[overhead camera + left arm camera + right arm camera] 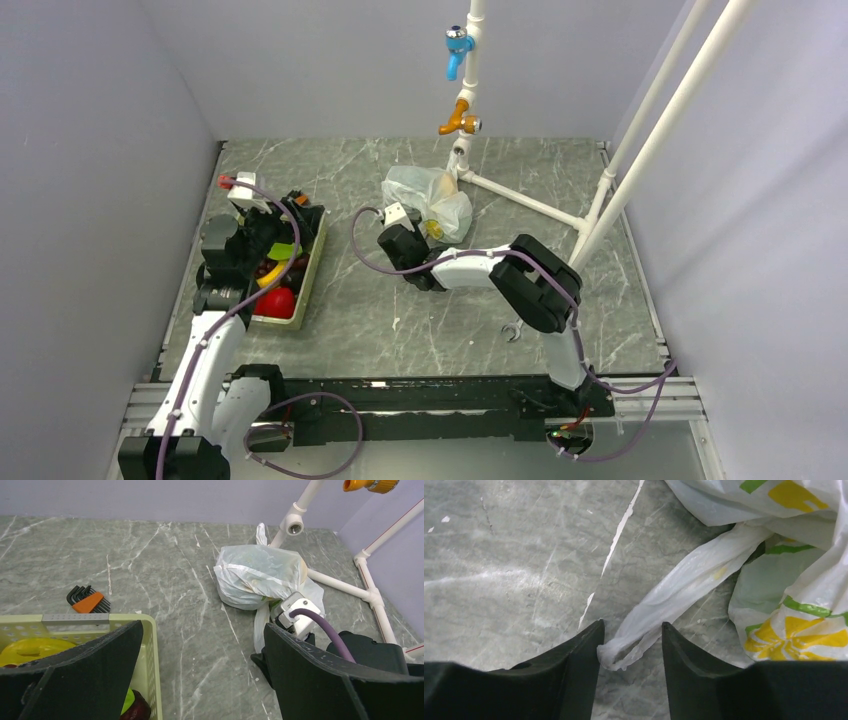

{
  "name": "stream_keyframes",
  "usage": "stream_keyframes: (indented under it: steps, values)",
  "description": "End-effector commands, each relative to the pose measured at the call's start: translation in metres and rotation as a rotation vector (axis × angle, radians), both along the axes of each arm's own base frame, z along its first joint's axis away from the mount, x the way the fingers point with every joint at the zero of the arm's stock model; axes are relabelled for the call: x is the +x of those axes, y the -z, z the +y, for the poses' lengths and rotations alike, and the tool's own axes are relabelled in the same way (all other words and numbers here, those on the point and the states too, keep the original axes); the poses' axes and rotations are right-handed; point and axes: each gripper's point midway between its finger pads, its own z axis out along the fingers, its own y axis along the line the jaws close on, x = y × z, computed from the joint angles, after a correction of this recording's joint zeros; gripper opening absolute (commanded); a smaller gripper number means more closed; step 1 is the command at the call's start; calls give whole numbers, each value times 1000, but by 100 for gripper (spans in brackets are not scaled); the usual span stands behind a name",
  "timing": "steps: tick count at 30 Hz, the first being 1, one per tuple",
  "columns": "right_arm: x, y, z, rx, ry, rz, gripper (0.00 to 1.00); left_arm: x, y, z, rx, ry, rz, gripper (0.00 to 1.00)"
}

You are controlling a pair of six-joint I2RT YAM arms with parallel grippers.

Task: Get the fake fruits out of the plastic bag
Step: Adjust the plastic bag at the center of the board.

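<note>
The plastic bag [428, 200] lies bulging at the back middle, printed with lemon slices. It also shows in the left wrist view [257, 575] and the right wrist view [794, 555]. Dim fruit shapes show through it. My right gripper [631, 635] is open, and the loose end of a bag handle [679, 595] lies between its fingers, not clamped. From above it [425, 238] sits at the bag's near edge. My left gripper [202, 630] is open and empty, hovering over the cream tray [310, 280]. That tray holds a red fruit [278, 302], a yellow one [30, 650] and dark grapes.
A white pipe frame [520, 198] with a blue valve [458, 45] and an orange valve [460, 120] stands right behind the bag. A set of hex keys in an orange holder [87, 600] lies beyond the tray. A small metal piece [512, 332] lies near the front.
</note>
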Motion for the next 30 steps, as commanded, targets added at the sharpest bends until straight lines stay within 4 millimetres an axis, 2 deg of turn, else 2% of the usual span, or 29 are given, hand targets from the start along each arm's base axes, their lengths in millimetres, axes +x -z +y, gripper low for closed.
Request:
stream_keyframes:
  steps: [1,5,9,10,15,18,21,25,28,30]
  values:
    - [16,-11,-3,-30,44,-74,43,2,-15,-2,17,19,-42,97]
    - [16,-17,-2,-51,16,-103,23,3,-11,-2,21,19,-29,97]
    - [9,-43,-3,-18,-2,-126,3,5,-8,-3,21,29,-14,96]
    - [6,-54,-4,0,-9,-130,0,5,-6,-4,20,34,-5,96]
    - [-13,-93,-11,65,-39,-102,0,6,4,-5,16,37,58,94]
    - [-29,-107,-17,76,-73,-51,0,1,13,-7,-5,19,141,97]
    - [-44,-125,-17,106,-125,-12,0,-18,31,-16,-84,44,251,98]
    - [-66,-153,-15,175,-201,37,0,-59,51,-45,-275,171,339,95]
    - [-85,-188,-12,266,-272,53,0,-97,59,-66,-415,284,378,93]
    - [-98,-208,-10,326,-319,66,0,-118,54,-73,-443,323,358,93]
